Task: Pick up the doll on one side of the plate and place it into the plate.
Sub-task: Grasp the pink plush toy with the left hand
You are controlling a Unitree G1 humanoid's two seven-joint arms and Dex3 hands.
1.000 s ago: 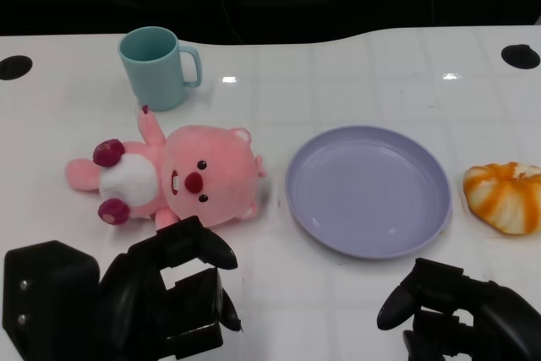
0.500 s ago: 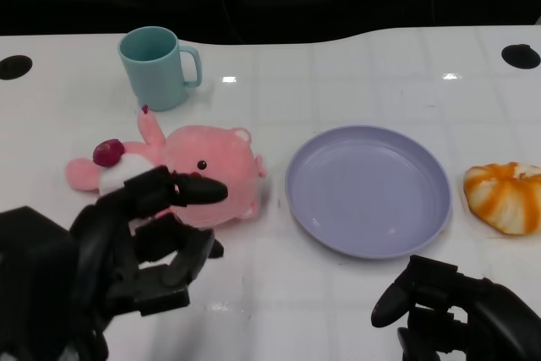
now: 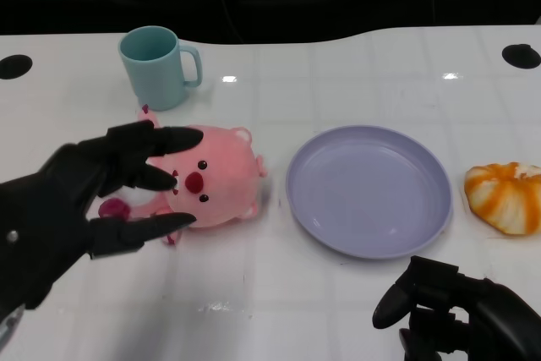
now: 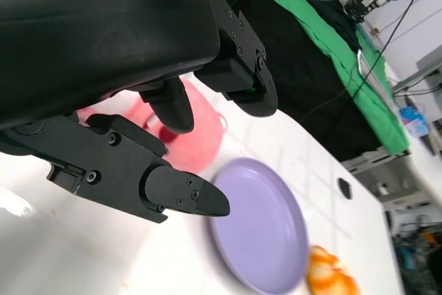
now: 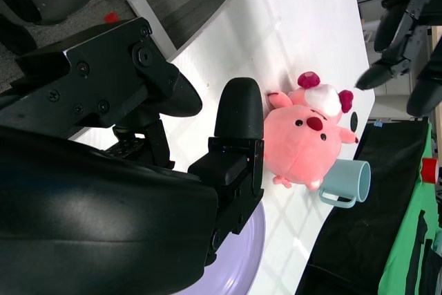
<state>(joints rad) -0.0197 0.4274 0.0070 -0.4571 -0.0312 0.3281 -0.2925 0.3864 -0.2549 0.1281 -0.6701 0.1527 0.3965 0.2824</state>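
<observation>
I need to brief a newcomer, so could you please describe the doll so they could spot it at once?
On the white table, find the lilac plate. The doll lies on the side toward the teal mug, under the left hand. It alone is pink and plush.

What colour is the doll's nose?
Dark red, on the pink doll; clearest in the head view.

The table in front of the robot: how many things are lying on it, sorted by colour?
Pink: 1, the doll
Teal: 1, the mug
Purple: 1, the plate
Orange and white: 1, the round striped item
Total: 4
</observation>
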